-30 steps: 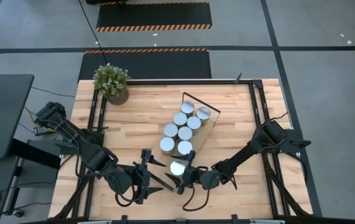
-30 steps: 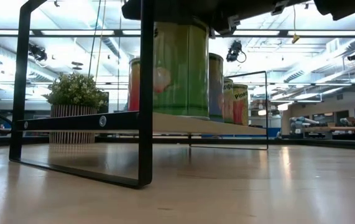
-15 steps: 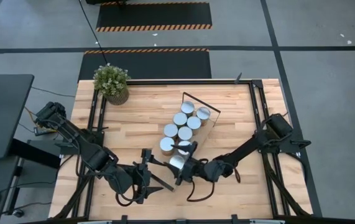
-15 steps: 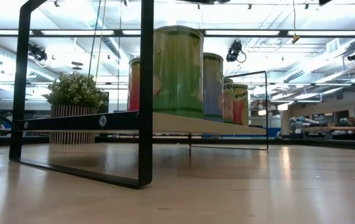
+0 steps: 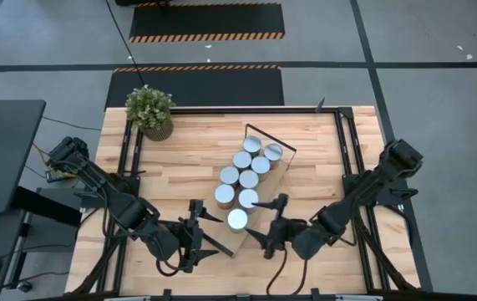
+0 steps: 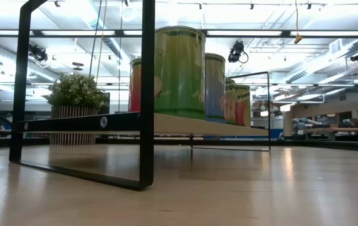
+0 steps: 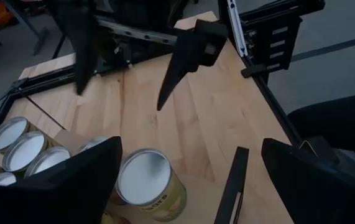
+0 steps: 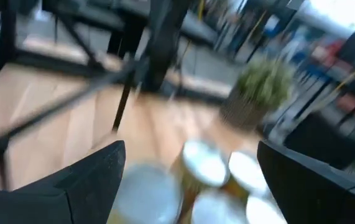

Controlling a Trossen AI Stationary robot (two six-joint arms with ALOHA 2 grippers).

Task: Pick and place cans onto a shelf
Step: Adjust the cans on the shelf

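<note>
- Pale plank tabletop filled the centre of the high view, with grey floor around it.
- Nine cans with shiny silver tops stood packed in pairs on the shelf, a light board running diagonally mid-frame, black wire frames at its ends.
- Nearest can sat at the shelf's lower end; in the low view its side looked green.
- Potted plant stood at the table's upper left, well apart from the shelf.
- Left gripper, lower left of that can, had its fingers spread wide, holding nothing.
- Right gripper, just lower right of the can, was parted and empty too.
</note>
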